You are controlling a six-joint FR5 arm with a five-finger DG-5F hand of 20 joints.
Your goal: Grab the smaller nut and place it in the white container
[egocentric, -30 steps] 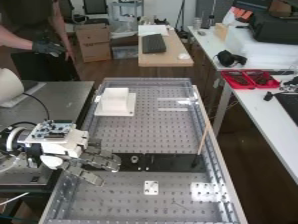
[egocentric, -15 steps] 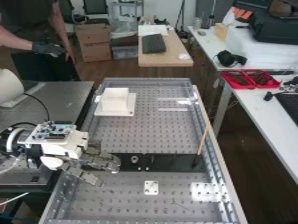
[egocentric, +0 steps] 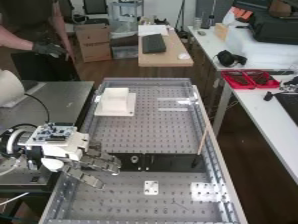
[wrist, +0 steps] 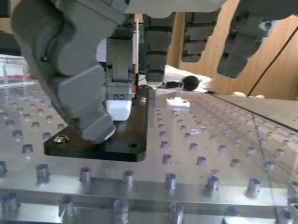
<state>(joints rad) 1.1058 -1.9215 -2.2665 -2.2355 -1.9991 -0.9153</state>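
Robot hand [egocentric: 70, 149] first: from up here it sits low at the arm's end of the flat black bar [egocentric: 174, 162], covering part of it. Whether it is open or closed I can't tell, and I can't say if anything is in its grip. In the wrist view it is right by the bar, but I can't make out whether it touches the metal or just clears it.

As for the smaller nut, I can't pin it down; my best guess is that it is at that covered end of the bar, behind or within the hand. The bearing [egocentric: 134, 159] stands on the bar, just beside the hand.

The white container [egocentric: 116, 96] is well apart from the hand, farther up the counter [egocentric: 149, 136]. I'd judge the job to be around the grasp, with the approach mostly done. I can't confirm a pick. What's left for me is to be sure of the nut, lift it clear of the bar, carry it over to the container and let it go.
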